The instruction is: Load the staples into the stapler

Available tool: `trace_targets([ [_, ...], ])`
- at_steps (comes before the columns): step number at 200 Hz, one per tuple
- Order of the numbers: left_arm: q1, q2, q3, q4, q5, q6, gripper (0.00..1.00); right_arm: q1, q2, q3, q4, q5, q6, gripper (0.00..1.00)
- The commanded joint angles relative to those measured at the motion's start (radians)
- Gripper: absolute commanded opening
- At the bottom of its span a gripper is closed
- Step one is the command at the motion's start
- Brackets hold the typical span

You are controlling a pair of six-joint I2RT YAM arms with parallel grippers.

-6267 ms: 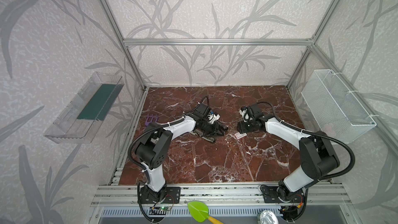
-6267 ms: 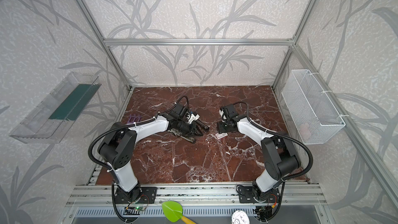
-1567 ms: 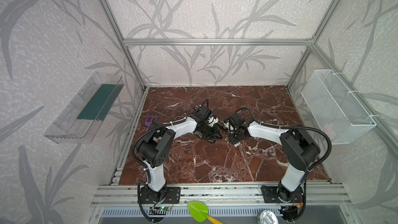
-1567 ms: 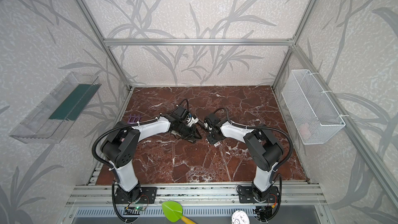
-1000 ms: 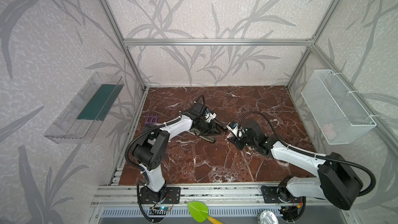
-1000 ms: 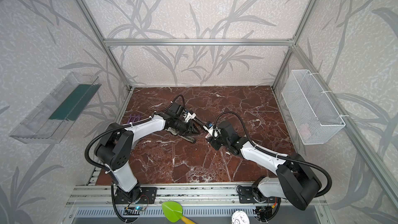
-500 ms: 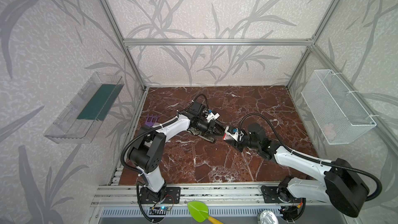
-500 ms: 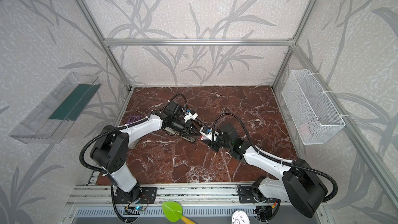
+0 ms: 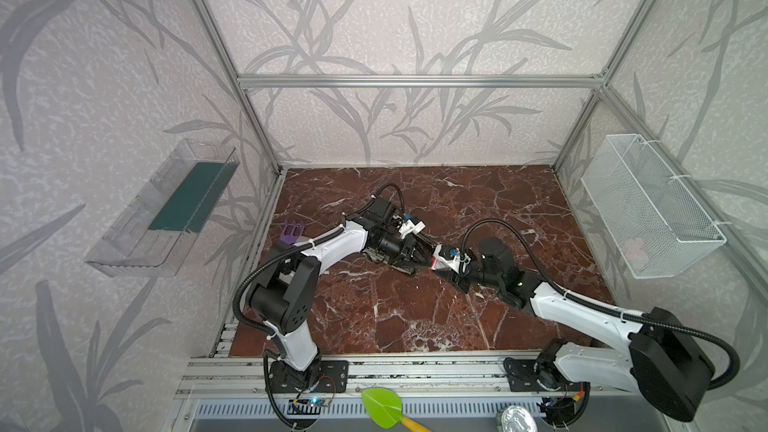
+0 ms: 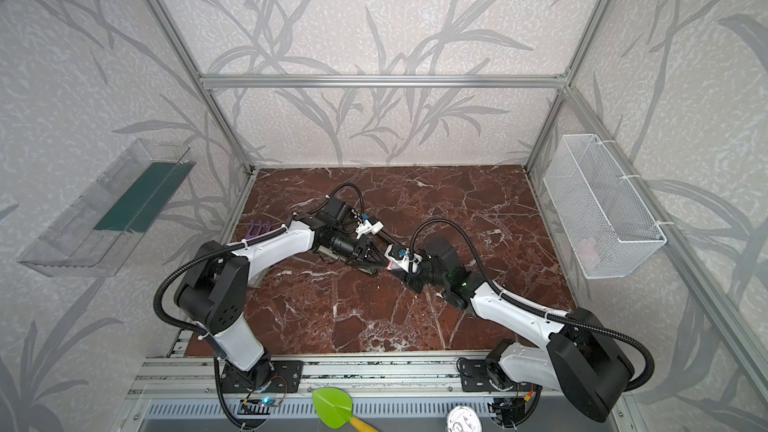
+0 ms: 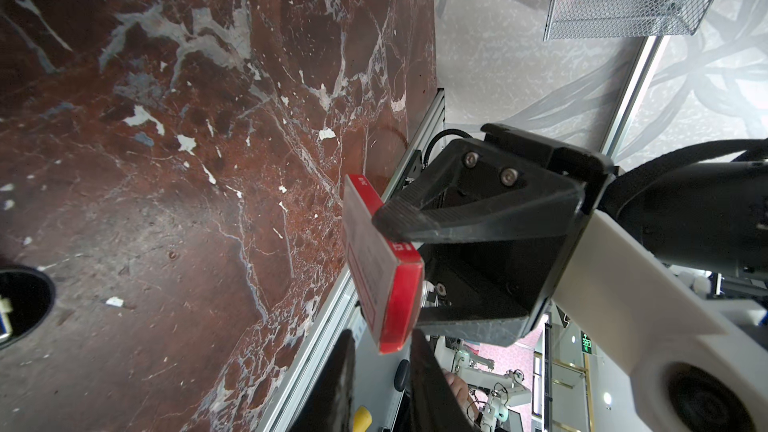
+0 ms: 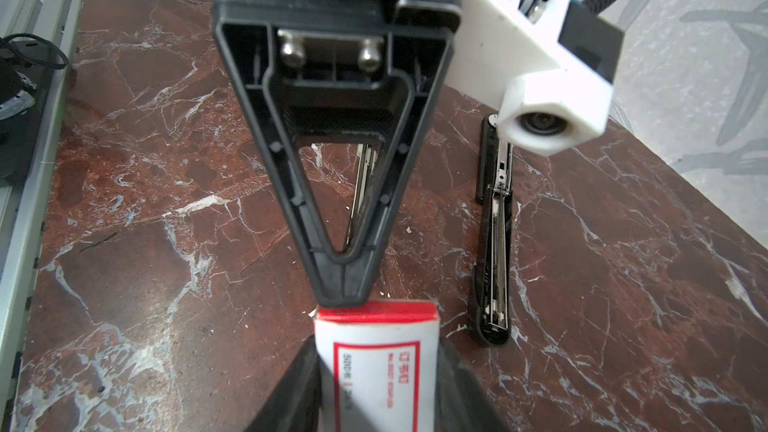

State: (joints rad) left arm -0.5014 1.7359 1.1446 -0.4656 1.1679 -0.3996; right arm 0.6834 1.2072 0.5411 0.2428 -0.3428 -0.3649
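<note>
The small white red-labelled cardboard staple box (image 12: 376, 367) hung above the middle of the red marble desk (image 9: 374, 305), clamped edgewise in the right hand (image 9: 446, 266). The left hand (image 9: 426, 257) met its red end, grip unclear. Likely light and crushable: pinch the narrow edges gently.

My right gripper (image 12: 376, 392) holds the staples (image 11: 370, 259) between its fingers. My left gripper (image 12: 340, 295) meets the staples' left end. A stapler (image 12: 492, 243) lies on the table (image 9: 374, 305) just behind and left of the staples. The wire basket (image 9: 648, 209) hangs far to their right.
</note>
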Motion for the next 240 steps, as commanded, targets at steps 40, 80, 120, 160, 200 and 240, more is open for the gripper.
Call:
trace_targets([
  [40, -0.018, 0.020, 0.059, -0.050, -0.038, 0.039, 0.22, 0.019, -0.024, 0.023, 0.021, -0.018, -0.005, 0.43],
  [80, -0.011, 0.008, 0.053, -0.042, -0.058, 0.027, 0.19, 0.019, -0.023, 0.017, 0.022, -0.006, -0.005, 0.43],
  [120, 0.021, -0.024, 0.015, 0.016, -0.060, -0.016, 0.22, 0.019, -0.028, 0.013, 0.024, -0.002, -0.003, 0.42],
  [160, 0.017, -0.014, 0.014, 0.010, -0.056, -0.009, 0.21, 0.019, -0.020, 0.016, 0.025, -0.009, 0.003, 0.42],
  [200, 0.001, -0.018, 0.024, 0.008, -0.042, -0.004, 0.26, 0.021, -0.017, 0.018, 0.022, -0.012, 0.003, 0.42],
  [240, -0.022, 0.003, 0.046, -0.039, -0.066, 0.027, 0.24, 0.022, -0.018, 0.019, 0.020, -0.013, 0.004, 0.42],
])
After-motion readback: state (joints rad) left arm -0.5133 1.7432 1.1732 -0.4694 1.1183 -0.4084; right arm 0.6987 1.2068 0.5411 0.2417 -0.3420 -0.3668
